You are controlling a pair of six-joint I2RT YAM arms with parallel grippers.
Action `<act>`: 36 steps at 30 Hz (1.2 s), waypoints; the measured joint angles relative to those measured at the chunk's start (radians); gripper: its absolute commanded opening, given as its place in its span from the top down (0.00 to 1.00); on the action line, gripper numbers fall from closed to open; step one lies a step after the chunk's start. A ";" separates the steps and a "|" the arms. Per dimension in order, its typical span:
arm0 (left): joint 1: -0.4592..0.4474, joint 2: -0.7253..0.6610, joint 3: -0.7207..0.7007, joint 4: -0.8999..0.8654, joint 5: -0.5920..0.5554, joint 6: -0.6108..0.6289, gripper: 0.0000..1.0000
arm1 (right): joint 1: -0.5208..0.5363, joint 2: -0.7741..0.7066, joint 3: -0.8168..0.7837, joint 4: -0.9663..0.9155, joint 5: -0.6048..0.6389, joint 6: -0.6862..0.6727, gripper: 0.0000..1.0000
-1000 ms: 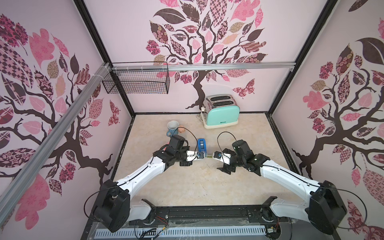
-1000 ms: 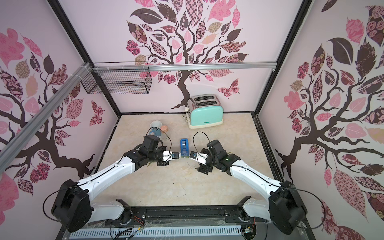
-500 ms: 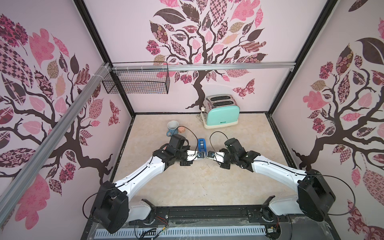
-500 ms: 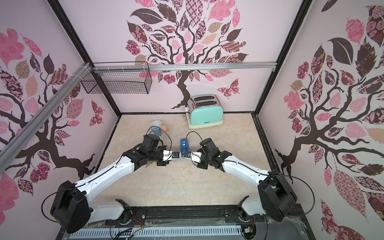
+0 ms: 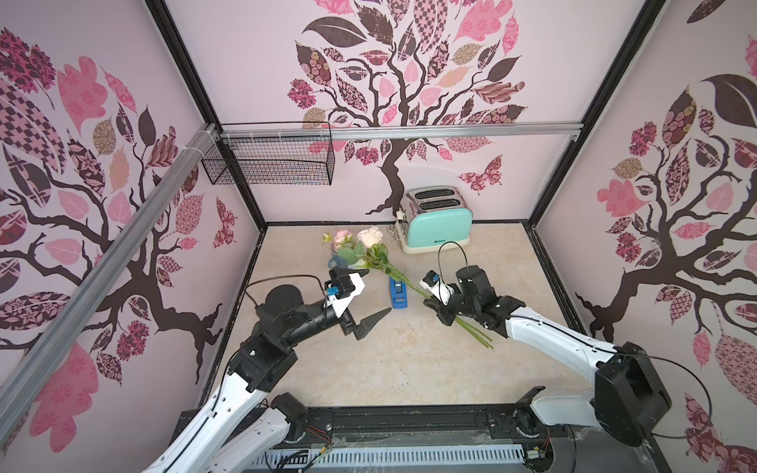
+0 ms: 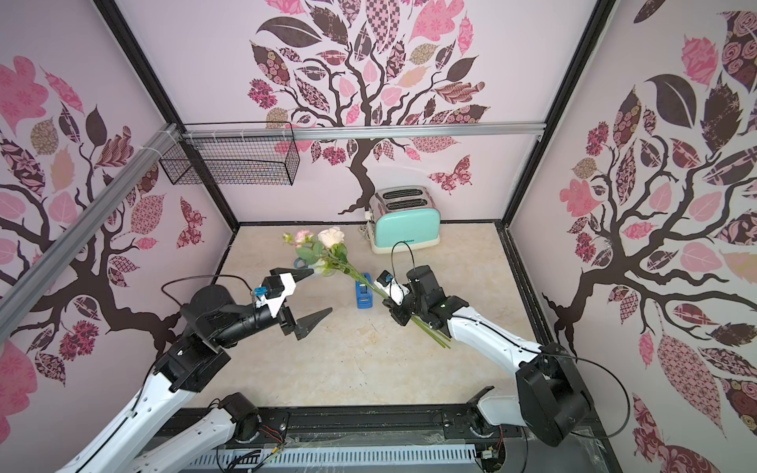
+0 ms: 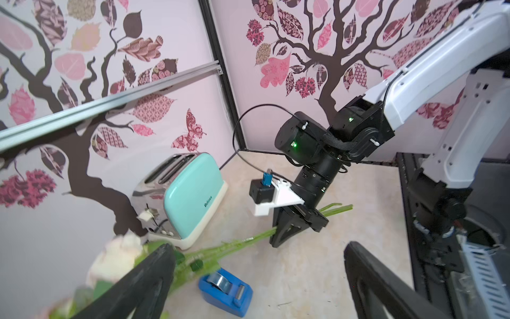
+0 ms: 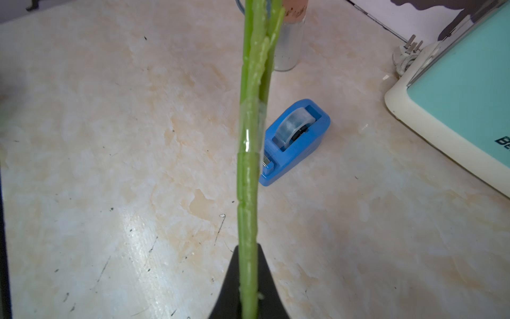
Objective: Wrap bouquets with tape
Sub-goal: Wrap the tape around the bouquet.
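A second ago the two grippers met tip to tip just in front of the tape dispenser. Now they stand apart. The left gripper has drawn back toward its own side and its fingers are spread wide, holding nothing. The right gripper is clamped tight on the stems of the bouquet. Blooms also show above the blue mug near the back wall, where earlier only the mug was visible.

In both top views the bouquet is held at a slant. Its pink and cream blooms point toward the back wall, left of the toaster. Its stems cross over the dispenser, and the cut ends jut out past the right gripper in front of that arm. The dispenser sits on the table between the two arms.

The right wrist view adds what the top views cannot resolve – a band of clear tape wrapped around the bundled stems, a little way beyond the closed fingertips. The dispenser lies beneath, apart from the stems.

The left wrist view looks through its own open gripper. The cream bloom is just beside one finger – whether they touch I cannot tell – and the right gripper grips the stems above the table.
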 measured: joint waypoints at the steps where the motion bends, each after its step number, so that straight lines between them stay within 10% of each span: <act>1: 0.000 -0.027 -0.041 0.020 -0.019 -0.058 0.02 | -0.001 -0.025 -0.013 0.017 -0.017 0.035 1.00; 5: 0.000 -0.146 -0.258 0.130 -0.114 -0.304 0.02 | 0.000 -0.134 -0.074 0.125 -0.097 0.192 1.00; 8: 0.000 -0.188 -0.389 0.274 -0.190 -0.505 0.51 | 0.002 -0.199 -0.117 0.217 -0.128 0.309 1.00; 10: 0.000 -0.166 -0.437 0.377 -0.238 -0.631 0.61 | 0.002 -0.247 -0.163 0.286 -0.137 0.387 1.00; 19: -0.004 0.200 -0.495 0.840 -0.237 -0.985 0.42 | 0.014 -0.299 -0.249 0.500 -0.159 0.605 1.00; 36: -0.086 0.542 -0.349 1.268 -0.100 -1.037 0.39 | 0.066 -0.296 -0.250 0.669 -0.221 0.781 1.00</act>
